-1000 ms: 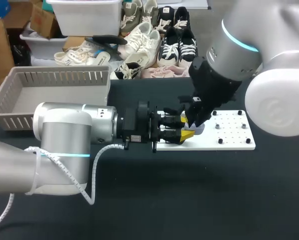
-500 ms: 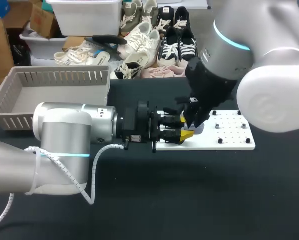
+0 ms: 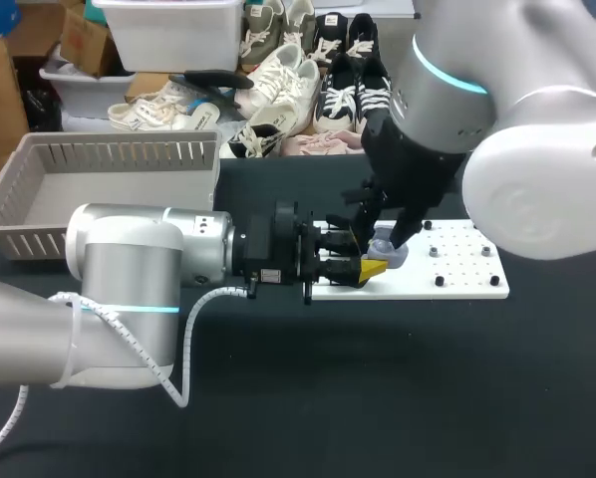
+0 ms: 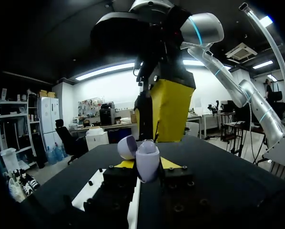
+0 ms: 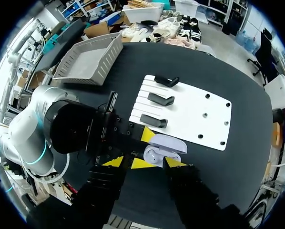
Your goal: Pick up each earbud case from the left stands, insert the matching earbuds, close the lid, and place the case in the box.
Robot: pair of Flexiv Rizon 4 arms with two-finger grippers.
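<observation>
**Right gripper (image 5: 143, 162) open at earbud case (image 5: 164, 151)**

Fingers apart and empty, it has opened in the last second; left gripper (image 3: 368, 254) stays clamped on the lilac case, lid open, above the white board (image 3: 457, 269); an earbud seems seated; lid closing likely next.

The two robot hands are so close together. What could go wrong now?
The left gripper pinches the open earbud case only near its tips, so a push from the right gripper just above might tilt it or knock it loose. Both grippers crowd one spot, so they could bump.
</observation>
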